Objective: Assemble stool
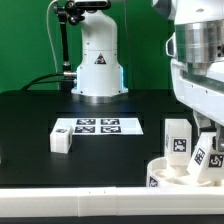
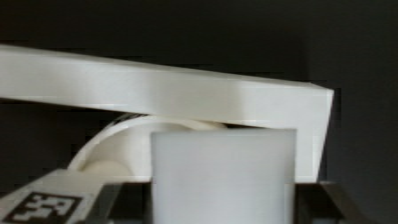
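The round white stool seat [image 1: 172,176] lies at the table's front on the exterior view's right, with a tag on its rim. One white leg [image 1: 178,138] stands upright in it. My gripper [image 1: 206,132] reaches down from above and is shut on a second tagged leg [image 1: 203,153], held tilted over the seat. In the wrist view this leg [image 2: 221,165] fills the gap between my dark fingers [image 2: 338,203]. A curved part of the seat [image 2: 103,150] and a tag [image 2: 43,206] show beside it. A third leg [image 1: 62,140] lies alone on the table.
The marker board [image 1: 98,127] lies mid-table. The robot base [image 1: 98,65] stands at the back with cables. A white rail [image 1: 80,190] runs along the table's front edge, close to the seat; it crosses the wrist view [image 2: 160,90].
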Action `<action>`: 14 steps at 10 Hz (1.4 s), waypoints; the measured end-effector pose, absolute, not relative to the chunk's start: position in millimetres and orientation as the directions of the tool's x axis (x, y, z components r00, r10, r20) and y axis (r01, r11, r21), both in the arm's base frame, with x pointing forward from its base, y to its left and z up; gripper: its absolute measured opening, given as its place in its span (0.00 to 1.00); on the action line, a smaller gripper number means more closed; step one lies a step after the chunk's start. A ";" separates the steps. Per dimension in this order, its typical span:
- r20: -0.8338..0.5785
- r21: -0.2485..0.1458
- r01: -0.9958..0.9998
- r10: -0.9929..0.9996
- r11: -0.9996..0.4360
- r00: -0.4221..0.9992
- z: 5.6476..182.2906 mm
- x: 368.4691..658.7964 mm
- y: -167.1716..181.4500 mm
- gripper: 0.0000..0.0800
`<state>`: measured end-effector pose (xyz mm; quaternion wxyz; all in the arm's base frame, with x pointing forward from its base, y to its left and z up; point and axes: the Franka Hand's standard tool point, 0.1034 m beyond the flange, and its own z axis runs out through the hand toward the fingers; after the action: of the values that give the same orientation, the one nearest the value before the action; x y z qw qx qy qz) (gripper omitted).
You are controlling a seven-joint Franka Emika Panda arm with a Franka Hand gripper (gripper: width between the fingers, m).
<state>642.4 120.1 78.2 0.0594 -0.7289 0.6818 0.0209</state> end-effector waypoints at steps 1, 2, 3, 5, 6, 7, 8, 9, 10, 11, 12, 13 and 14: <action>-0.113 -0.055 -0.998 -0.993 -0.037 0.043 78.2 642.5 120.1 0.43; -0.124 -0.047 -0.998 -0.992 0.035 -0.029 78.2 642.4 121.2 0.43; -0.128 -0.043 -0.997 -0.990 0.070 -0.064 78.3 642.4 121.6 0.43; -0.163 -0.032 -0.963 -0.952 0.268 -0.260 78.4 644.2 121.3 0.43; -0.183 -0.032 -0.926 -0.913 0.377 -0.365 78.5 644.7 120.0 0.43; -0.190 -0.035 -0.912 -0.898 0.409 -0.396 78.5 644.6 120.3 0.43; -0.207 -0.031 -0.885 -0.869 0.465 -0.450 78.8 645.1 122.6 0.43; -0.217 -0.032 -0.877 -0.860 0.480 -0.463 79.1 644.7 125.1 0.43; -0.226 -0.030 -0.865 -0.847 0.500 -0.482 79.2 644.4 125.0 0.43; -0.232 -0.025 -0.855 -0.835 0.518 -0.499 79.4 644.0 125.5 0.43; -0.233 -0.024 -0.851 -0.831 0.525 -0.506 79.4 643.6 126.5 0.43; -0.242 -0.018 -0.843 -0.820 0.538 -0.518 79.3 643.6 127.4 0.43; -0.244 -0.021 -0.849 -0.826 0.528 -0.508 79.4 643.7 127.1 0.43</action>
<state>643.7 127.1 79.4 0.1124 -0.4830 0.8669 0.0507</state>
